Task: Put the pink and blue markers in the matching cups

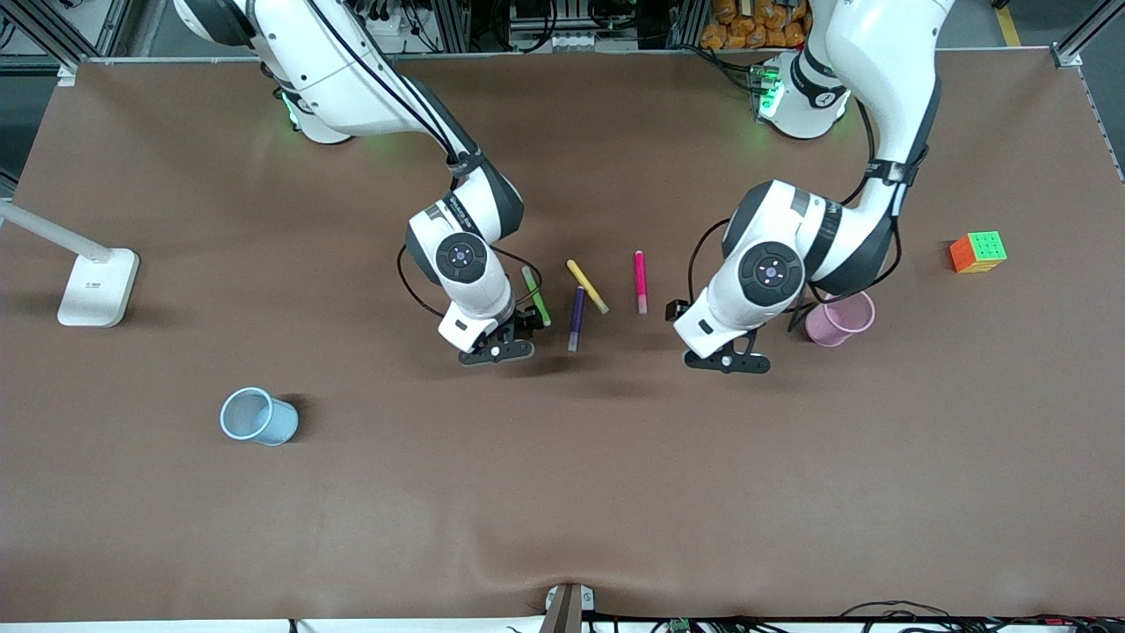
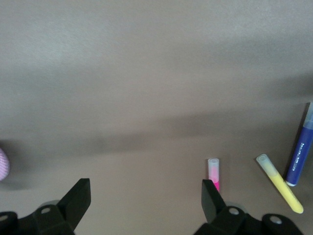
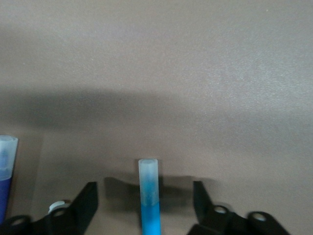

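Brown cloth covers the table [image 1: 176,527], with the markers clustered at its middle. Right gripper [image 3: 145,205] hangs low there with its fingers spread wide, and the blue marker [image 3: 149,196] lies on the cloth between them, its long axis running out away from the wrist, pale cap foremost. Left gripper [image 2: 146,203] is likewise wide open, over bare cloth between the pink marker [image 1: 640,281] and the pink cup [image 1: 841,318]. That marker lies pointing toward and away from the front camera. Blue cup [image 1: 257,417] stands well apart toward the right arm's end.
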Action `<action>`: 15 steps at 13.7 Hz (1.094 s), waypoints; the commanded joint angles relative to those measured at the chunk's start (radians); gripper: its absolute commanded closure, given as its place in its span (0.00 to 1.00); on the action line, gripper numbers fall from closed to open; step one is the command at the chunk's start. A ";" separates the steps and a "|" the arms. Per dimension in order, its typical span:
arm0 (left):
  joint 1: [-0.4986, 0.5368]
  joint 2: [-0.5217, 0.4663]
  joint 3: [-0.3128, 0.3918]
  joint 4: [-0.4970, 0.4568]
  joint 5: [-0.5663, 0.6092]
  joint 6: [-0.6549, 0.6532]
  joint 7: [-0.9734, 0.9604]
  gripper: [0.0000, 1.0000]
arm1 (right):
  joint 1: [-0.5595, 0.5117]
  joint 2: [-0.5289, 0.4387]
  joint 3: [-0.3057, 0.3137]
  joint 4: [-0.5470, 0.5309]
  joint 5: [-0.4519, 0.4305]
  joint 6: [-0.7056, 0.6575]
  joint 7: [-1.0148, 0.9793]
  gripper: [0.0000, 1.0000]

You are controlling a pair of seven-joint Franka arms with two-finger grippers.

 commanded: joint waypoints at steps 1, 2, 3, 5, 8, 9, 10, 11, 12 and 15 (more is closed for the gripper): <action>-0.044 0.015 0.003 -0.041 -0.014 0.075 -0.061 0.00 | 0.013 0.003 -0.011 -0.003 -0.020 0.013 0.018 0.38; -0.058 0.019 0.003 -0.056 -0.014 0.109 -0.078 0.00 | 0.014 0.006 -0.011 -0.003 -0.020 0.015 0.018 0.45; -0.066 0.028 0.003 -0.065 -0.014 0.129 -0.085 0.00 | 0.014 0.007 -0.011 -0.003 -0.020 0.015 0.018 0.53; -0.072 0.057 0.002 -0.068 -0.028 0.159 -0.099 0.00 | 0.013 0.007 -0.011 -0.003 -0.020 0.015 0.018 0.70; -0.087 0.097 -0.023 -0.078 -0.076 0.218 -0.130 0.00 | 0.007 0.007 -0.013 -0.003 -0.020 0.015 0.018 0.90; -0.107 0.100 -0.021 -0.079 -0.076 0.221 -0.153 0.00 | 0.004 0.007 -0.013 -0.003 -0.020 0.013 0.018 0.99; -0.112 0.100 -0.023 -0.087 -0.076 0.221 -0.167 0.04 | 0.002 0.007 -0.013 -0.003 -0.020 0.011 0.015 1.00; -0.113 0.102 -0.021 -0.096 -0.076 0.224 -0.168 0.07 | 0.002 0.007 -0.013 -0.001 -0.020 0.007 0.007 1.00; -0.110 0.108 -0.023 -0.099 -0.076 0.226 -0.168 0.11 | 0.001 0.006 -0.014 0.003 -0.026 -0.002 0.003 1.00; -0.133 0.127 -0.021 -0.125 -0.076 0.284 -0.170 0.27 | -0.018 -0.005 -0.016 0.060 -0.180 -0.164 0.001 1.00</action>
